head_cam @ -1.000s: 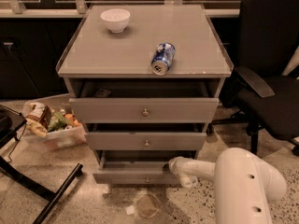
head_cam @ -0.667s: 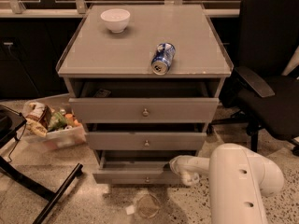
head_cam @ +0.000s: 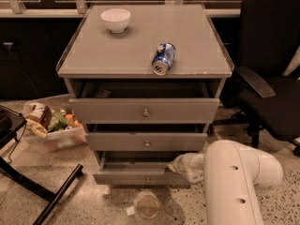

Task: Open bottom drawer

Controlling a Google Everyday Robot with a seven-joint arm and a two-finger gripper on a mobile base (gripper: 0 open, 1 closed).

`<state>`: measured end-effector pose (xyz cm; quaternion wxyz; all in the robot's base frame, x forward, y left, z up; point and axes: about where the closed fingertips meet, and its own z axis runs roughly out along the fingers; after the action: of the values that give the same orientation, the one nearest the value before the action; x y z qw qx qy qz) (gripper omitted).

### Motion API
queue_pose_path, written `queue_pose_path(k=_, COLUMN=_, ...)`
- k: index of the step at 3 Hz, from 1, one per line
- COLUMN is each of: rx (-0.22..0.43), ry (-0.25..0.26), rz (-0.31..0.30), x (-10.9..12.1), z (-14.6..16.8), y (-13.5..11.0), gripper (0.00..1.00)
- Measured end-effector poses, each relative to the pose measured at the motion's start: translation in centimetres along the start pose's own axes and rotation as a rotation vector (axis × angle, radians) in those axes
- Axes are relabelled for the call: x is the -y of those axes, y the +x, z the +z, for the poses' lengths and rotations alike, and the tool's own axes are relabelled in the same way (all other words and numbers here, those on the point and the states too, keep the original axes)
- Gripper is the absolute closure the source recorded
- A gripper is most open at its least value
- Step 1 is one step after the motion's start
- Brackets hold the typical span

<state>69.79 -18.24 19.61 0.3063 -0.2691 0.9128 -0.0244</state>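
The bottom drawer (head_cam: 131, 176) is the lowest of three grey fronts on the cabinet, with a small round knob (head_cam: 147, 180) at its middle. It stands pulled out, showing a strip of its inside. My gripper (head_cam: 176, 166) reaches in from the right at the drawer's upper right edge, on the end of my white arm (head_cam: 234, 182). The middle drawer (head_cam: 146, 141) and top drawer (head_cam: 144, 110) also sit slightly pulled out.
On the cabinet top lie a blue can (head_cam: 163, 58) on its side and a white bowl (head_cam: 115, 19). A black office chair (head_cam: 272, 74) stands right. A bin of snacks (head_cam: 52, 125) sits on the floor left, a black frame (head_cam: 42, 191) in front of it. A clear cup (head_cam: 146, 206) lies below the drawers.
My arm's white body has shifted left and fills more of the lower right. The bottom drawer and gripper hold about the same place.
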Motion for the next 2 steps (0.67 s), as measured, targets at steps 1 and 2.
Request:
queue_pose_path(k=1, rx=0.007, ry=-0.038, rz=-0.028, x=-0.06, z=-0.32, y=-0.18, gripper=0.0)
queue_pose_path(k=2, rx=0.023, ry=-0.098, rz=-0.065, x=-0.45, z=-0.77, y=-0.17, gripper=0.0)
